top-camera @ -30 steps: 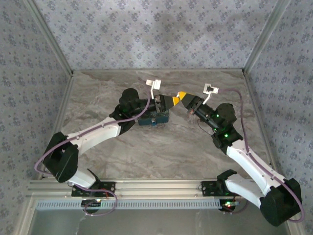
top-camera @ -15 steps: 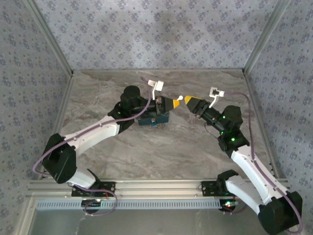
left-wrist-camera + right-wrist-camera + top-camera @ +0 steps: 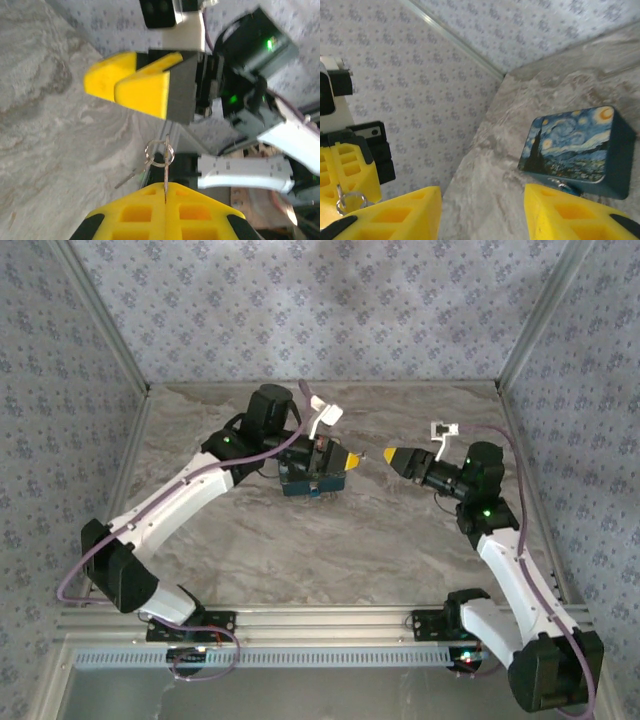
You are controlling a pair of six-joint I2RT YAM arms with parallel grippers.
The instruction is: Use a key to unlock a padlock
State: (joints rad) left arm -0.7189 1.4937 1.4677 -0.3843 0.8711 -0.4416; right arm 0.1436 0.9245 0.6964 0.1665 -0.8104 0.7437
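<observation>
A: Nearest first. Anything in the left gripper (image 3: 165,195)?
B: Clamped shut on the key (image 3: 165,172). Thin flat metal, seen edge-on, pinched between yellow plastic fingertips (image 3: 135,215) moulded with square pockets.
A: Pointing which way?
B: Straight out from the tips, long axis in line with the fingers, aimed at the right gripper (image 3: 482,196). From above, roughly across the table, left to right. Cannot tell blade from bow at this angle.
A: Anything hanging off it?
B: A wire key ring (image 3: 160,153) threaded near the outer end, with a second key (image 3: 129,177) dangling down and sideways from it.
A: And opposite?
B: Parted jaws, nothing between them. Same yellow pocketed wedges on dark mounts, facing the key across a gap, not touching it.
A: Further out?
B: Seen from above, partly hidden by the left gripper and resting on the table (image 3: 330,540): a blue box (image 3: 572,145), rectangular with rounded corners, lid printed with a swirling starry night. At its near lower edge, a small shiny metal piece (image 3: 561,185), half hidden by a fingertip, too small to name.
A: Surface?
B: Grey, marbled, veined. Beyond it, walls (image 3: 320,310) papered in a small floral repeat, joined by pale metal posts.
</observation>
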